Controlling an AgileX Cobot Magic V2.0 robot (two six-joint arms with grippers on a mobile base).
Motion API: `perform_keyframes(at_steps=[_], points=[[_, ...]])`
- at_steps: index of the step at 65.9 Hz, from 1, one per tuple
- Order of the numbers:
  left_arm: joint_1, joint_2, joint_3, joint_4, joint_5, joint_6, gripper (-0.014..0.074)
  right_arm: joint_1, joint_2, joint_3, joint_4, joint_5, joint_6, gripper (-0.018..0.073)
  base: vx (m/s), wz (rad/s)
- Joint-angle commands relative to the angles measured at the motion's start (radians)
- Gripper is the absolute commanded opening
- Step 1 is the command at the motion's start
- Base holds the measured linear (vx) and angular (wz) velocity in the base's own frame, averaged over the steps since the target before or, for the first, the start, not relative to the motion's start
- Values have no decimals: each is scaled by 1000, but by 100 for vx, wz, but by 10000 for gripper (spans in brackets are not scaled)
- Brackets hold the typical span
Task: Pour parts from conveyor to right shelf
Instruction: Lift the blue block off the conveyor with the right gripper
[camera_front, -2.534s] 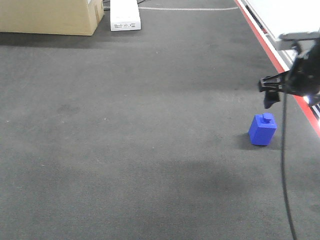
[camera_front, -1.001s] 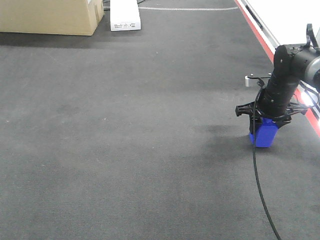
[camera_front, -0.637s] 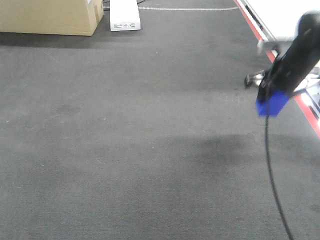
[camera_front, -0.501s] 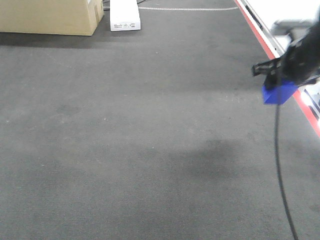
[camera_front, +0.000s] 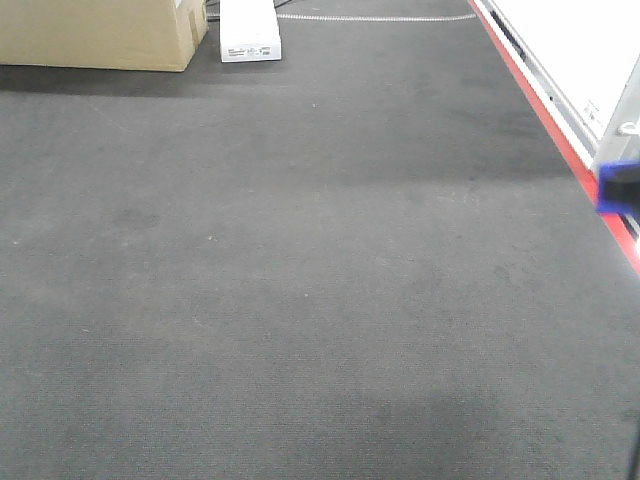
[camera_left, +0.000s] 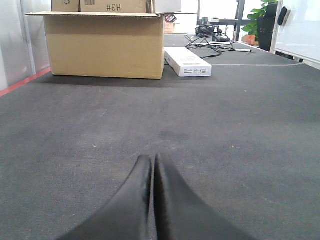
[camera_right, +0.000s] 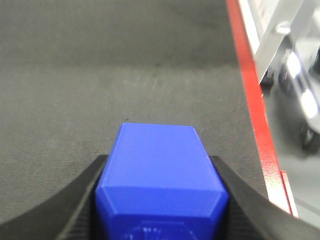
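**Right jaws clamped on blue block near the belt's red edge**

The right jaws are clamped on the blue block (camera_right: 160, 182), with a dark finger (camera_right: 70, 210) against each of its 2 sides. The front view shows the block only as a blur at the frame's right border, over the red strip (camera_front: 535, 105) along the right edge of the conveyor belt (camera_front: 300, 280). Beyond the strip stands a blurred steel frame (camera_right: 278, 40). The left jaws are together, low over the belt. At the belt's far end, 1 cardboard box (camera_left: 105, 45) sits just beside 1 white box (camera_left: 187, 62).
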Motion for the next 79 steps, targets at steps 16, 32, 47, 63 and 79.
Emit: perform_keyframes(at_steps=[16,32,47,63,79], points=[[-5,-11,-20,-7,-79,-8,-6,-5,-297,273,-7,-216,-1,-4,0,0],[-5,-11,-20,-7,-79,-8,-6,-5,-577,459,-9,-275,-2,-4,0,0],[-5,-11,-20,-7,-79,-8,-6,-5,-793,568,-9,-256,-2,-4,0,0],[-5,-11,-20,-7,-79,-8,-6,-5,-882,604,-16,-301,-3,-4,0,0],[-5,-11,-20,-7,-79,-8,-6,-5,-882,604,-15,-302,-3,-4,0,0]])
